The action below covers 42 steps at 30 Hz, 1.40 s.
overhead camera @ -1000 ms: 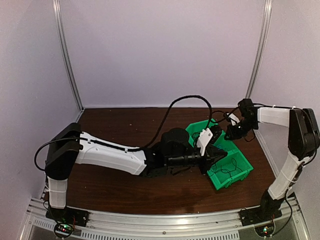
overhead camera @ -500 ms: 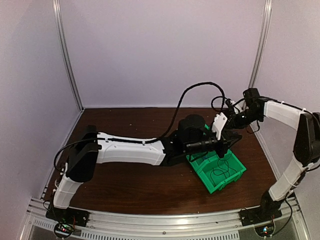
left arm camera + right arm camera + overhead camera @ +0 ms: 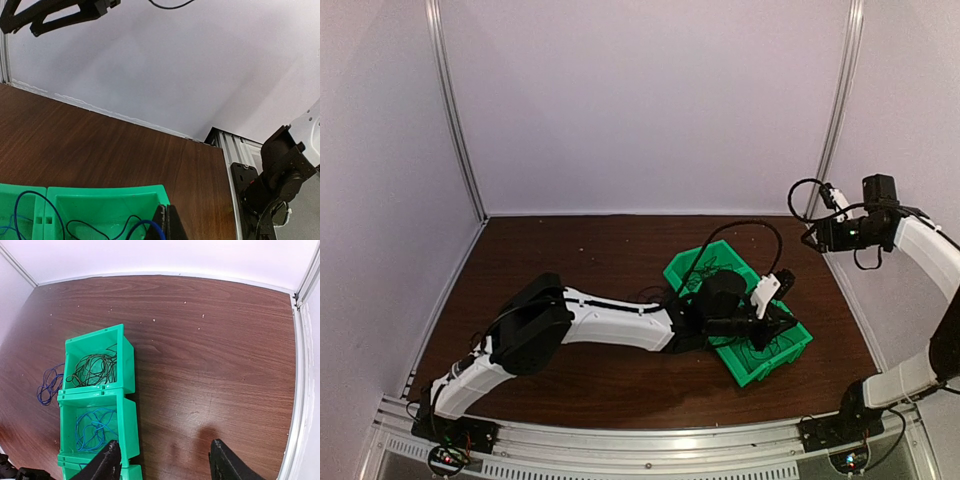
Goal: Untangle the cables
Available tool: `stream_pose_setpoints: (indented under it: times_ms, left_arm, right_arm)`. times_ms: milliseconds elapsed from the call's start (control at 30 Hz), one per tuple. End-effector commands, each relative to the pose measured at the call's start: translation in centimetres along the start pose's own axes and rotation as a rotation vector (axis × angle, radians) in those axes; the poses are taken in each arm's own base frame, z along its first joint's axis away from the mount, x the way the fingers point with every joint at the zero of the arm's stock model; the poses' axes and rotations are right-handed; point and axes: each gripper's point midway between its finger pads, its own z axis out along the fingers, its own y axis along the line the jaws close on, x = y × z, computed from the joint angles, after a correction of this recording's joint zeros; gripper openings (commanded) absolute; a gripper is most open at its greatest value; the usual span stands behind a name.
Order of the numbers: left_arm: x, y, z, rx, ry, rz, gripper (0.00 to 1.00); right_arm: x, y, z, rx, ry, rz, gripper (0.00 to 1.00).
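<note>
Two grippers differ — the left gripper (image 3: 166, 212) is pressed closed beside a blue cable (image 3: 149, 226) in the green bin (image 3: 100, 197), grip unclear — the right gripper (image 3: 165, 442) gapes wide, empty.

No legible txt, labels or nos. anywhere

Left arm (image 3: 620, 320) and right arm (image 3: 925, 240) share white shells, black joints and thick black looping cables (image 3: 745, 223).
</note>
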Motion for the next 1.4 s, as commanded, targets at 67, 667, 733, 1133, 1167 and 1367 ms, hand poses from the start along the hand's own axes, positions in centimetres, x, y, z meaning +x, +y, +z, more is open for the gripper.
stream_pose_setpoints:
  times_ms: [67,667,733,1133,1167,1367]
  left_arm:
    - [2.1,2.2,0.1,-0.048,0.038,-0.045,0.00]
    - [4.7,4.8,-2.0,-0.181,0.169,-0.072,0.29]
    - [3.9,4.6,-2.7,-0.192,0.171,-0.046,0.37]
    - [-1.4,1.3,-6.4,-0.142,0.232,0.117,0.56]
    - [-2.1,0.8,-6.9,-0.134,0.222,0.132,0.57]
    - [-4.2,-0.9,-10.2,-0.120,0.237,0.185,0.61]
  right_arm:
    - [0.8,1.1,0.4,-0.063,-0.025,-0.055,0.61]
    - [5.5,4.3,-1.8,-0.183,0.116,-0.259,0.60]
    - [5.3,4.5,-2.2,-0.183,0.115,-0.274,0.60]
    - [5.1,5.8,-3.5,-0.195,0.100,-0.321,0.60]
    - [4.9,5.9,-3.6,-0.195,0.098,-0.325,0.60]
    - [3.7,7.0,-3.7,-0.225,0.088,-0.346,0.60]
